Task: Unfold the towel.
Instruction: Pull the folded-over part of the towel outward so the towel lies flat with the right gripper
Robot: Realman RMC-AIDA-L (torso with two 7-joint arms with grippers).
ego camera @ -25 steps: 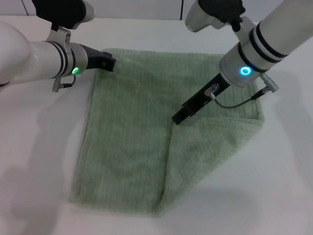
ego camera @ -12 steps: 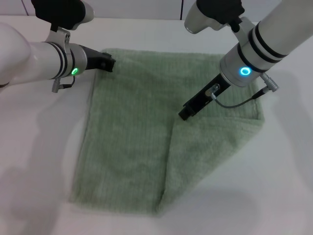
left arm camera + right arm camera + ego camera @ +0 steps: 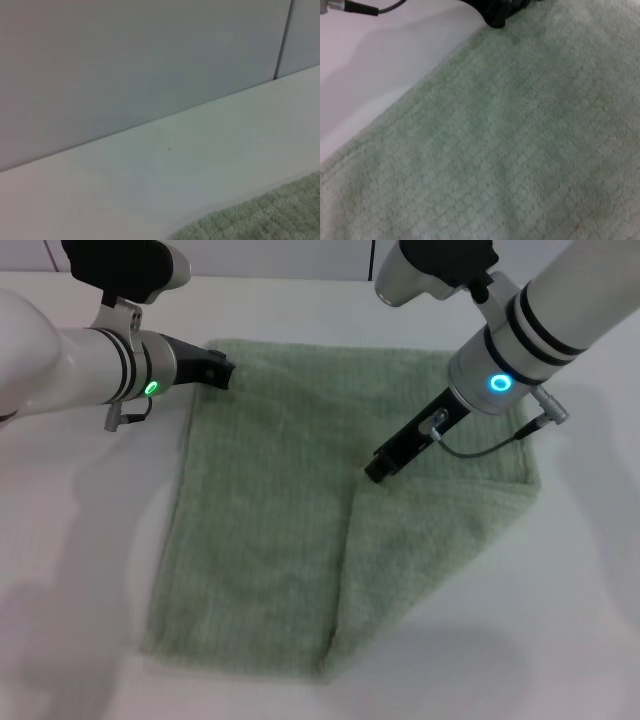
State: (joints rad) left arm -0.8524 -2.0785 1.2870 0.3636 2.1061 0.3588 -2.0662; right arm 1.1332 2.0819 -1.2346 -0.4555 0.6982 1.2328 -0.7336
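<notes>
Sage-green terry towel (image 3: 300,510) with fine ribbed stripes, spread over the white counter (image 3: 80,540) in the head view, mostly flat but not fully opened: right near portion folded over as a triangular flap, loose edge running from around the middle down to the near edge. Left gripper (image 3: 222,369) parked at the far left corner of the towel, tip at the hem, probably pinning or holding that corner so the cloth doesn't slide while the other side gets worked. Can't tell whether its fingers are spread or closed from here. Right gripper (image 3: 378,469) angled down at the top of the fold, right where the loose edge starts, likely placed there to catch the flap's edge and peel it outward. Same story for its fingers, can't tell.

Left wrist view: mostly bare counter and a grey wall panel (image 3: 140,65), just a scrap of towel (image 3: 270,215) in one corner. No fingers visible, so no help there.

Right wrist view: close-up of waffle-ish terry pile (image 3: 520,140), counter beyond its edge, and a dark gripper tip (image 3: 496,14) touching the far hem, presumably the left one. Own fingers not shown.
</notes>
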